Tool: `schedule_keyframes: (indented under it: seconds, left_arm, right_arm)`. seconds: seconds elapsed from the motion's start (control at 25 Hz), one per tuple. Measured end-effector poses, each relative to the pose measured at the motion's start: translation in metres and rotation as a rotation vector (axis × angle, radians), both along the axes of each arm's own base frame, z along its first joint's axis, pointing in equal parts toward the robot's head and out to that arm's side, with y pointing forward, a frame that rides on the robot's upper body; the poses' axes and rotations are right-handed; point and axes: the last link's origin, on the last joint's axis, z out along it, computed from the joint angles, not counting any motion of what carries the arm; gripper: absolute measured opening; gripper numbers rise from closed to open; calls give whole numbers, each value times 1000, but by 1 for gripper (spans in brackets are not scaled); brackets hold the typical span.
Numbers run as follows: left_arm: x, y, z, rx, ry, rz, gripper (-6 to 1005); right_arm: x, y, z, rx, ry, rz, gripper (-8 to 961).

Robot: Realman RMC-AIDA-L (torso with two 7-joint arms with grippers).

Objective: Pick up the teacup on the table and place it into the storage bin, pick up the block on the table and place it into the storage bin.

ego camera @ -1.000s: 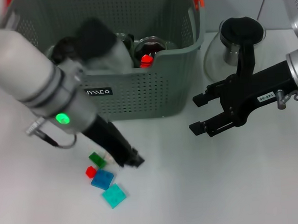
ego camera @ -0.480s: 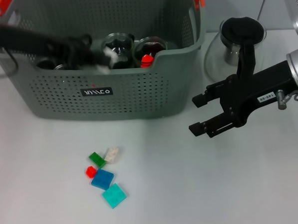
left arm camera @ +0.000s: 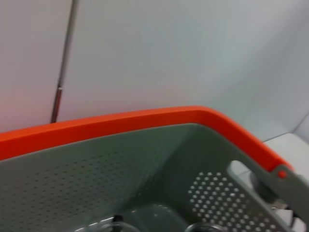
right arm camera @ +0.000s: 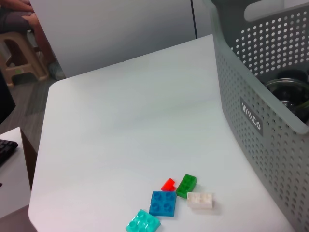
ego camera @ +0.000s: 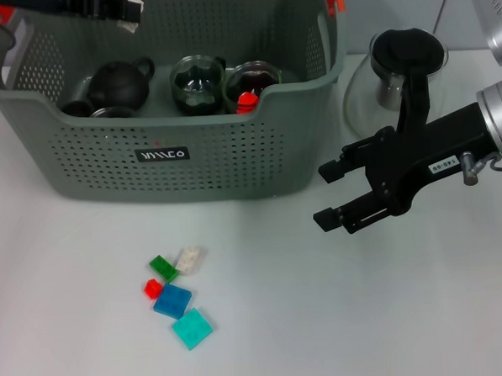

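Note:
The grey-green storage bin [ego camera: 233, 168] stands at the back of the table. Inside it are two glass teacups [ego camera: 198, 84] [ego camera: 252, 80], a black teapot [ego camera: 117, 84] and a small red piece [ego camera: 246, 100]. No teacup stands on the table. Several blocks lie in front of the bin: green [ego camera: 162, 267], white [ego camera: 188, 259], red [ego camera: 153, 287], blue [ego camera: 173, 301] and teal [ego camera: 193, 328]. My left gripper [ego camera: 111, 6] hovers above the bin's back left rim. My right gripper [ego camera: 331, 194] is open and empty, right of the bin. The right wrist view shows the white block [right arm camera: 199, 200] and the bin wall [right arm camera: 251, 121].
A glass teapot [ego camera: 401, 71] with a black lid and handle stands behind my right arm. The bin's orange rim crosses the left wrist view. The table's left edge [right arm camera: 41, 159] drops toward the floor.
My left arm has lifted away from the blocks, passed over the bin and now sits at its back left rim. My right gripper has edged slightly left. The blocks have not moved.

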Motion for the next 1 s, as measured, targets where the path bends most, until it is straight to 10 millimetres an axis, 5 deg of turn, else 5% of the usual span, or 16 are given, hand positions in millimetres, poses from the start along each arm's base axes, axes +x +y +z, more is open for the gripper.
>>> schedule_keyframes:
  seconds: [0.36,0.56,0.6,0.68,1.0]
  left_arm:
    - [-1,5,-5,33,34,7,196]
    - [4,-2,7,35,51,-28,375]
    - [8,-8,10,11,50,-47,411]
    - [15,-24,13,-53,51,-81,641]
    - [27,-90,4,-295,148,-202,882]
  right_arm:
    - [-3,1,-1,-3,-3,11,837]
    - [-3,2,-1,3,-2,14,838]
    - [-3,2,0,5,-2,14,838]
    - [-4,3,0,9,-1,15,838]
    - [-6,6,-1,26,5,14,838]
